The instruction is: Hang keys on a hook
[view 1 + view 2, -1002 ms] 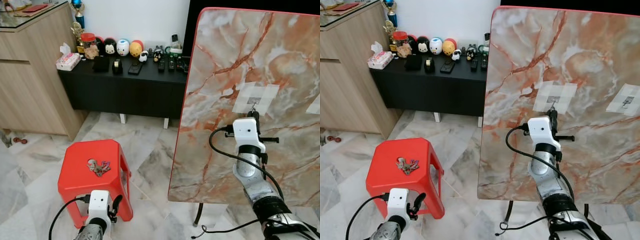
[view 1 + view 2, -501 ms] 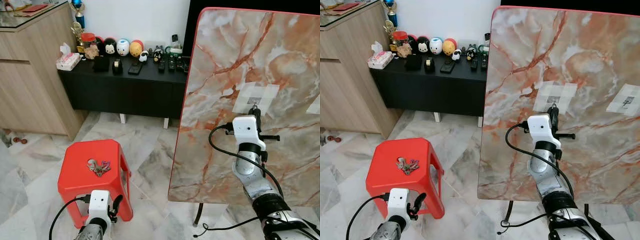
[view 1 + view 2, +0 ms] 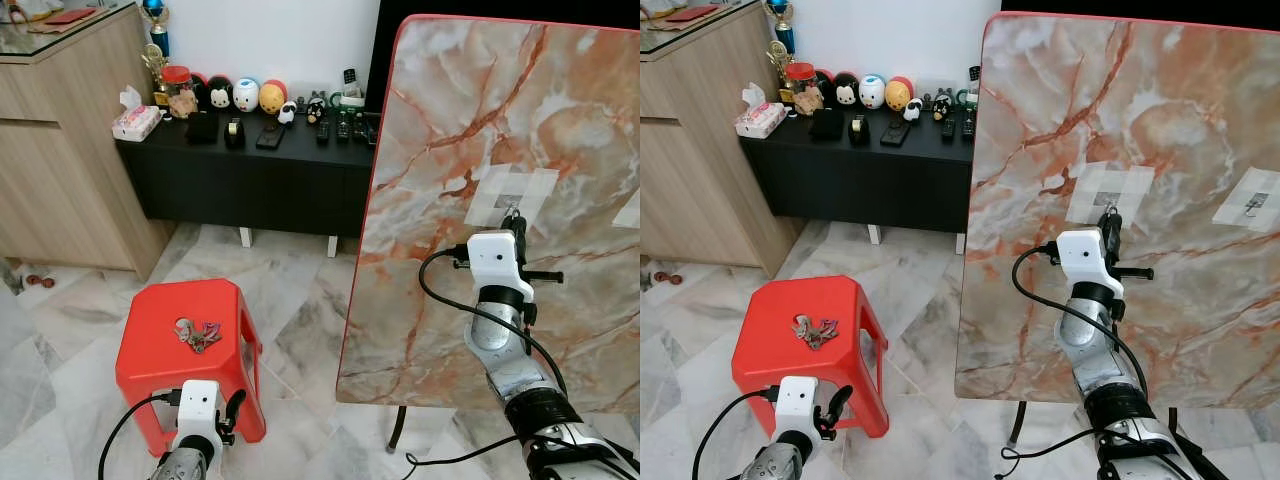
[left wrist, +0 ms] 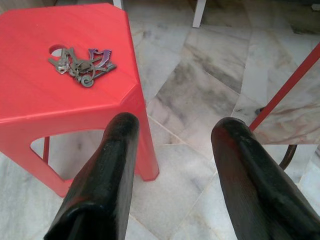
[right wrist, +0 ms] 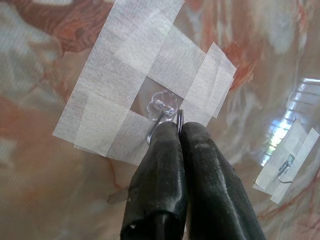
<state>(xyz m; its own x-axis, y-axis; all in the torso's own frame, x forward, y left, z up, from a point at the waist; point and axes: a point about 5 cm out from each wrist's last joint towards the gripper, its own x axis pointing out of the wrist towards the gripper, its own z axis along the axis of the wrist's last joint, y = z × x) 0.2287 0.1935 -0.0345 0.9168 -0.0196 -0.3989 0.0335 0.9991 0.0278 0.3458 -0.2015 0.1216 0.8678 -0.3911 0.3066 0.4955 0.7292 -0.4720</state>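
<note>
A low black surface [image 3: 250, 160] stands against the white wall, carrying a row of round cartoon figurines [image 3: 245, 95], a tissue box [image 3: 135, 122], a red-lidded jar [image 3: 176, 78], a trophy [image 3: 157, 25] and several small dark gadgets [image 3: 335, 125]. Just beside it on the left is a light wooden cabinet [image 3: 60, 170] with a glass top. The floor [image 3: 300, 320] is grey-veined marble tile, and a black cable [image 3: 440, 462] lies on it near the tilted marble panel's foot.

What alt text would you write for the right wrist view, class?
The right tool, fingers pressed together on a key ring, holds it at a clear hook taped to a marble-patterned board. A second taped hook sits farther along.
</note>
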